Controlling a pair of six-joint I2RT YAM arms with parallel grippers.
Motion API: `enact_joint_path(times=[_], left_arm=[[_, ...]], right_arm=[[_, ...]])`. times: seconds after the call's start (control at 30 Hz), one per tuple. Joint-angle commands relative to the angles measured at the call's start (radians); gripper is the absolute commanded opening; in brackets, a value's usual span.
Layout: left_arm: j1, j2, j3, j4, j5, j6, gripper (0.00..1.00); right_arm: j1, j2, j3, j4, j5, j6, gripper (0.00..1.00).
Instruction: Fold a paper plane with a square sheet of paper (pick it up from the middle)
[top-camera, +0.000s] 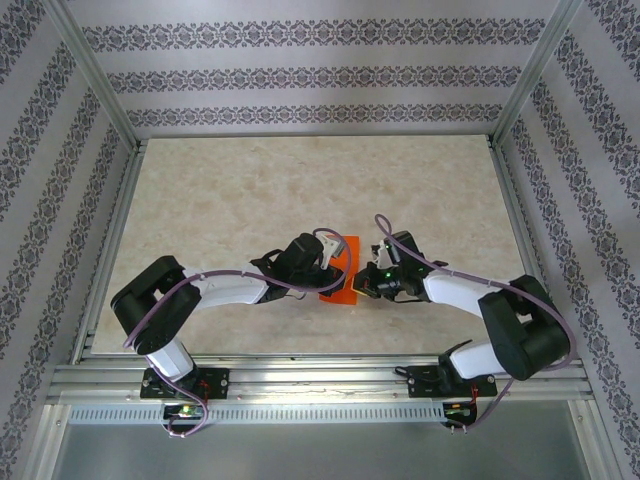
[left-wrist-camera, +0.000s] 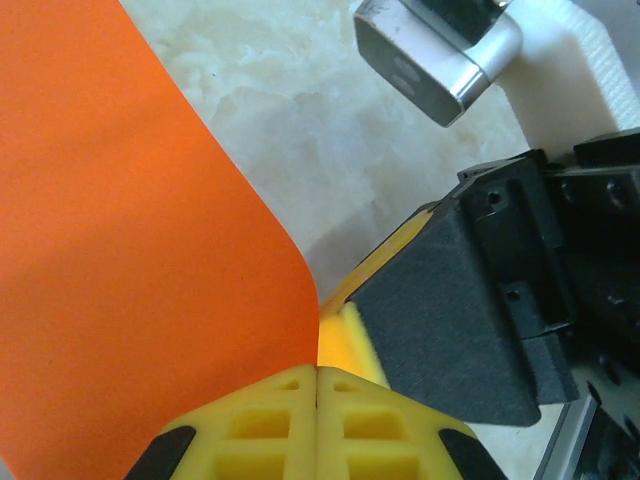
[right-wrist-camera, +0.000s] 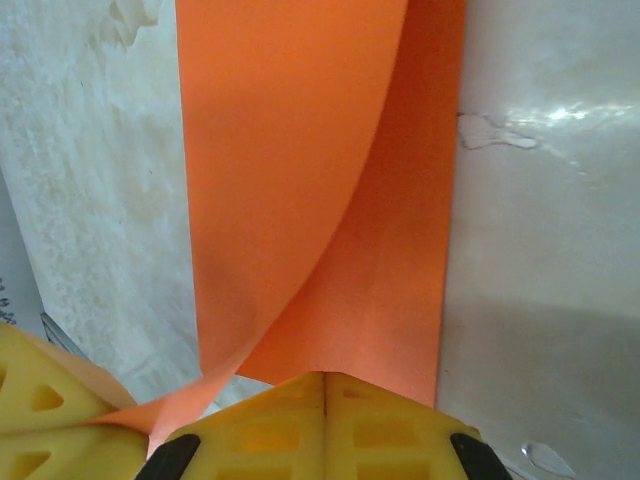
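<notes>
At the near edge of the pale, marble-patterned counter (top-camera: 200, 200), the two white-and-black arms (top-camera: 225, 288) reach inward from their bases until their ends meet close to the middle. The left tool (left-wrist-camera: 317, 375) has its yellow ribbed fingers (left-wrist-camera: 250, 430) pressed fully together. A raised flap of the thin, bright orange square sheet of paper (right-wrist-camera: 290, 150) is clamped between them. In the right wrist view, that flap runs down from the sheet into the seam between the left tool's fingers, at the lower left corner.

The right tool (right-wrist-camera: 325, 380) is also closed tight, finger against finger, and its tips touch the sheet's near edge. Whether any paper lies between them cannot be told. The two tools sit just beside each other, almost tip to tip.

Beyond them, the square sheet of paper lies partly on the counter. One layer is flat against the surface, and the other is lifted and curls over it in a smooth bend. Farther back, the counter runs to the grey wall panels with dark ornamental stripes (top-camera: 320, 75).
</notes>
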Motion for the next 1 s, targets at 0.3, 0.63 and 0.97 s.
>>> enact_joint_path(times=[0.3,0.63,0.97], left_arm=[[0.011,0.011,0.013,0.006,0.007,-0.011,0.0],[0.049,0.057,-0.011,0.079,0.001,-0.098,0.0],[0.061,0.094,-0.025,0.139,-0.022,-0.123,0.0]], right_arm=[[0.015,0.111,0.053,-0.167,0.117,-0.093,0.0],[0.003,0.083,0.127,-0.357,0.21,-0.232,0.0],[0.01,0.005,0.152,-0.29,0.092,-0.175,0.0]])
